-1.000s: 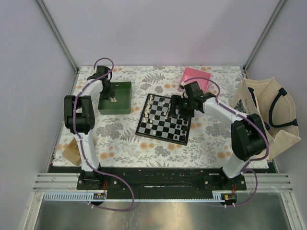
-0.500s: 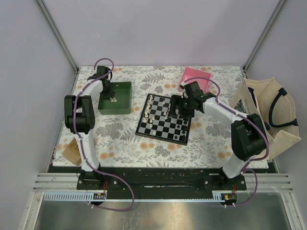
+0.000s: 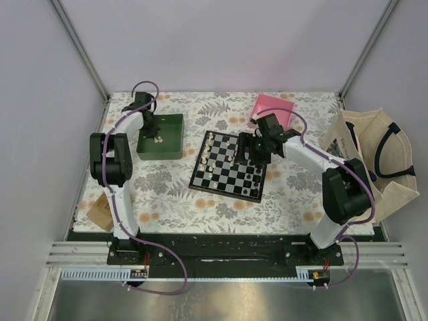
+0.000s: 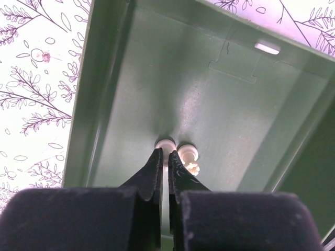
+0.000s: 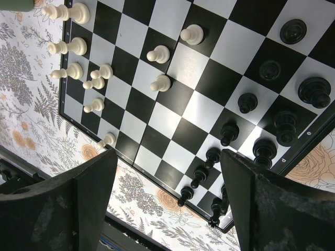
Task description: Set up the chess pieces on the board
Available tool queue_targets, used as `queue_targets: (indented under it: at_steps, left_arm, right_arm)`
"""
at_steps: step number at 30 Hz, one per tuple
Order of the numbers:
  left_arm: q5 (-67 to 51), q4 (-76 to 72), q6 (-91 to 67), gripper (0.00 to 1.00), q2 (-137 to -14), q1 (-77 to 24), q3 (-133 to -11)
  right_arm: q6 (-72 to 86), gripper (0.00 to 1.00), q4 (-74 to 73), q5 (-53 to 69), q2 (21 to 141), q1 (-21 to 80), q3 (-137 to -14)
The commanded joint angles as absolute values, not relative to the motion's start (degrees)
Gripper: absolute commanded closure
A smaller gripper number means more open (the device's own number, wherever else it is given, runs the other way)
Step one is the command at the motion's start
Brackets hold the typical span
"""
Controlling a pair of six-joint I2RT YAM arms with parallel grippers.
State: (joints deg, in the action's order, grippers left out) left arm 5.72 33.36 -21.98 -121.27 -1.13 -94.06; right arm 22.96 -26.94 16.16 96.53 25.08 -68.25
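Left pincer (image 4: 166, 157): closed on cream piece (image 4: 165, 142), green tray (image 4: 172, 78), frame centre. Right pincer (image 5: 167, 175): wide open, empty, above board (image 5: 201, 112).

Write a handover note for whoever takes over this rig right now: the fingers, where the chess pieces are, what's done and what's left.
Left gripper: down in the green tray, fingers nearly together at two cream pieces. Whether one is gripped cannot be told.
Right gripper: open and empty, hovering over the board.
Done: many more cream pieces stand along one side of the board, with black pieces along the opposite side.
Left: bring the tray's two cream pieces to the board, then check the rows.
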Motion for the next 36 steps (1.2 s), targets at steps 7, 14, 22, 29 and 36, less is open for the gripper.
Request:
queue_targets:
  at_steps: [7, 14, 22, 29, 36]
  left_arm:
    - [9.4, 31.47, -20.22, 1.0, -110.23, -1.14, -88.69]
    - [11.16, 33.48, -16.7, 1.0, -98.45, -8.16, -87.01]
    - [9.85, 36.12, -16.78, 1.0, -93.35, -26.18, -81.84]
    - [7.38, 39.11, -18.19, 1.0, -87.9, -31.99, -74.36]
    - [5.19, 39.2, -19.16, 1.0, -86.75, -34.45, -70.32]
  right_arm:
    - [22.5, 0.11, -27.51, 17.14, 96.5, 24.79, -70.84]
    - [22.85, 0.11, -27.33, 17.67, 96.85, 24.87, -71.19]
    - [22.59, 0.11, -27.51, 16.79, 95.63, 24.79, -70.58]
    - [22.76, 0.11, -27.42, 17.67, 96.5, 24.79, -70.84]
    - [23.03, 0.11, -27.07, 17.58, 96.85, 24.87, -70.93]
